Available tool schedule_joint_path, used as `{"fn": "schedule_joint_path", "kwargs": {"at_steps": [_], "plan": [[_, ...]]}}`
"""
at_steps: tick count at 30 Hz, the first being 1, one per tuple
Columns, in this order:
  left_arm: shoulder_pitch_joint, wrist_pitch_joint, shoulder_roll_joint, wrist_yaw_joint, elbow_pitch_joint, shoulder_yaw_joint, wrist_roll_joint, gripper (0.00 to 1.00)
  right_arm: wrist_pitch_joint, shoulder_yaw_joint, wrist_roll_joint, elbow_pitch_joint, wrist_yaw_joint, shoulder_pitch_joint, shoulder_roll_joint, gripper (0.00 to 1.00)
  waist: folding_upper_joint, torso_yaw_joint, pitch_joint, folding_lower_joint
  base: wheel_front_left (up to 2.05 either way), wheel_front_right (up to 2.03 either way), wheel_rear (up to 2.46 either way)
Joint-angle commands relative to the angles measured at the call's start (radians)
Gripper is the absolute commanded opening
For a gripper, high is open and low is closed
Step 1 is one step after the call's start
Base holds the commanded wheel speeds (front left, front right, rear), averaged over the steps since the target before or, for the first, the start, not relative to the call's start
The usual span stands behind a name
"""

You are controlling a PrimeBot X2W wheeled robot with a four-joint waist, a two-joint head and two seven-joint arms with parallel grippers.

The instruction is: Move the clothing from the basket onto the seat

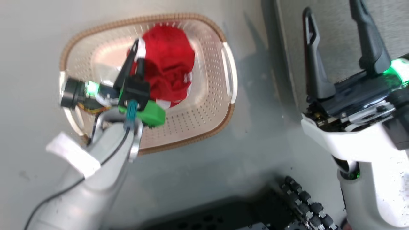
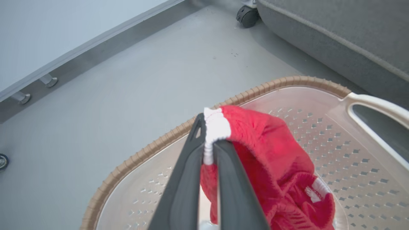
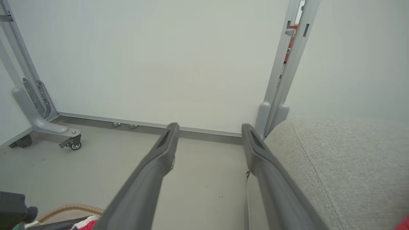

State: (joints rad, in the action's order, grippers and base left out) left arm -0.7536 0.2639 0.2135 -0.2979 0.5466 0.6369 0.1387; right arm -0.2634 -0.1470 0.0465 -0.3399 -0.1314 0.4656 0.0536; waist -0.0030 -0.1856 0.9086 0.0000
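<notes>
Red clothing with white trim hangs bunched over the white basket on the floor. My left gripper is shut on its white-trimmed edge. The left wrist view has both dark fingers pinching that white band, the left gripper holding the clothing up above the perforated basket. My right gripper stands open and empty at the upper right, over the edge of the grey seat. In the right wrist view the right gripper spreads wide beside the seat.
White partition panels on wheeled feet stand behind the floor area. A castor sits under the seat's corner. My dark base fills the lower middle of the head view. Bare grey floor lies between basket and seat.
</notes>
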Motion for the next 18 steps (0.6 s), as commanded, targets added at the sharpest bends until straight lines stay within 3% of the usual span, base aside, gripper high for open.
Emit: {"fn": "schedule_joint_path", "kwargs": {"at_steps": [1,9,18], "plan": [[0.05,0.001,0.005,-0.005,-0.027,-0.015,-0.006,0.0,-0.002,0.0,0.008,0.012,0.001,-0.026,0.0,1.0,0.003,0.01,-0.164,0.0,0.0,0.0,0.0],[0.264,0.001,-0.012,0.01,-0.191,-0.104,-0.024,0.0,-0.002,-0.015,0.028,0.078,0.001,-0.124,-0.002,1.0,0.003,0.022,-0.413,0.0,0.0,0.0,0.0],[0.443,0.001,-0.054,0.124,-0.335,-0.187,-0.006,0.0,-0.002,-0.046,0.057,0.167,0.001,-0.271,-0.001,1.0,0.003,0.027,-0.672,0.0,0.0,0.0,0.0]]}}
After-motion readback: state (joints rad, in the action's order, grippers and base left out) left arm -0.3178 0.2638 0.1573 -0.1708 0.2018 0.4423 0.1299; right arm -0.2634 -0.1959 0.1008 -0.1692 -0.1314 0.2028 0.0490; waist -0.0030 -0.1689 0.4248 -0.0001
